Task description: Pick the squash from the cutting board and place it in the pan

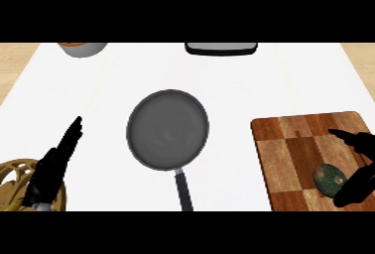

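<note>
On cutting board (293, 149), squash (330, 177): dark green mottled oval, lying flat in near right part, long axis roughly near-to-far.
Right hand (356, 186): released, spread wide over squash, lower part overlapping its right edge, not closed round it.
Pan (167, 130): round, dark grey, matte, holding nothing; straight handle pointing toward near edge.
Left hand (50, 172): fingers straight, resting at left, over golden wire basket (11, 171).
Board: rectangular, striped brown wood.

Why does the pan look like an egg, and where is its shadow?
In the head view the pan looks taller than wide, likely stretched by the steep look down; in the same view no clear shadow lies beside it on the white counter, and only a faint pale sheen shows on its dark middle.
</note>
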`<state>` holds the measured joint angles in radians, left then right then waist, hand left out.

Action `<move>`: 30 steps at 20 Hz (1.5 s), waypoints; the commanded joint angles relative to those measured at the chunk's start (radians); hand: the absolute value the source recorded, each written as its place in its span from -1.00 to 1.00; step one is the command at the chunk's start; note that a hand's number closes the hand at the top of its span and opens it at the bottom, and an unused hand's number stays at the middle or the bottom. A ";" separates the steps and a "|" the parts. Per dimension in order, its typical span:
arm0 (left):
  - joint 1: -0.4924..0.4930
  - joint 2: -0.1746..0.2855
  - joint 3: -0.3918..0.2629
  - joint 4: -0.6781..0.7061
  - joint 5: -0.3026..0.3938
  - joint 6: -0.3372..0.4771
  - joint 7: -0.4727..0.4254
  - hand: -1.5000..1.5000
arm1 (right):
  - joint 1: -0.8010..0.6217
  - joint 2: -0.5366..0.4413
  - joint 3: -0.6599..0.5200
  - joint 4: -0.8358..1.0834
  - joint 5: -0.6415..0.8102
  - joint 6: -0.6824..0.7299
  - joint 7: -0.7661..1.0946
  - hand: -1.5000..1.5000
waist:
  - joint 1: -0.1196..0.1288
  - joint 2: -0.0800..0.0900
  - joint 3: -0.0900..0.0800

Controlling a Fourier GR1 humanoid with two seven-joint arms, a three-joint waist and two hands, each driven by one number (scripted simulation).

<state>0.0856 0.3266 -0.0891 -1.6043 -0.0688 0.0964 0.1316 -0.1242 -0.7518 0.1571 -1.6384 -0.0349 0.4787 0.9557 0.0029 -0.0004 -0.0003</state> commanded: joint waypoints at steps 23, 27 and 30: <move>-0.012 -0.104 0.047 -0.051 -0.098 -0.057 0.063 0.00 | -0.013 0.219 -0.054 0.264 0.344 0.040 -0.194 1.00 | 0.002 0.001 0.001; 0.046 -0.070 0.100 -0.018 -0.077 -0.082 -0.059 0.00 | 0.064 0.288 -0.054 0.178 0.340 -0.017 -0.164 1.00 | -0.001 -0.001 0.000; -0.013 -0.108 0.059 -0.047 -0.119 -0.056 0.058 0.00 | 0.056 0.298 -0.084 0.206 0.322 0.003 -0.185 1.00 | -0.003 0.000 0.000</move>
<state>0.0874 0.2362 -0.0194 -1.6344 -0.1603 0.0252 0.1501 -0.0790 -0.5081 0.0779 -1.4412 0.3004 0.4825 0.7838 -0.0028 -0.0067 -0.0118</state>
